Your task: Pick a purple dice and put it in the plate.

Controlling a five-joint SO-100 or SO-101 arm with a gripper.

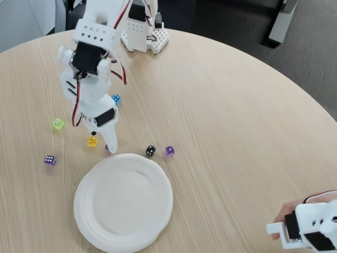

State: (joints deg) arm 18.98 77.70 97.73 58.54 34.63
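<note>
Gripper (pixel 109 148) is seen pointed down at the table, tips just above the plate's (pixel 89 216) upper rim; jaw opening cannot be told. A purple dice (pixel 107 148) is glimpsed right at the tips, mostly hidden. Yellow die (pixel 92 141) sits just left. Black die (pixel 150 151) and another purple die (pixel 170 151) lie right; a third purple die (pixel 50 160) far left. Plate holds nothing.

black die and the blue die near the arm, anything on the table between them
In the fixed view, the stretch between the black die and the blue die is bare wood; the gripper stands just left of it.
</note>
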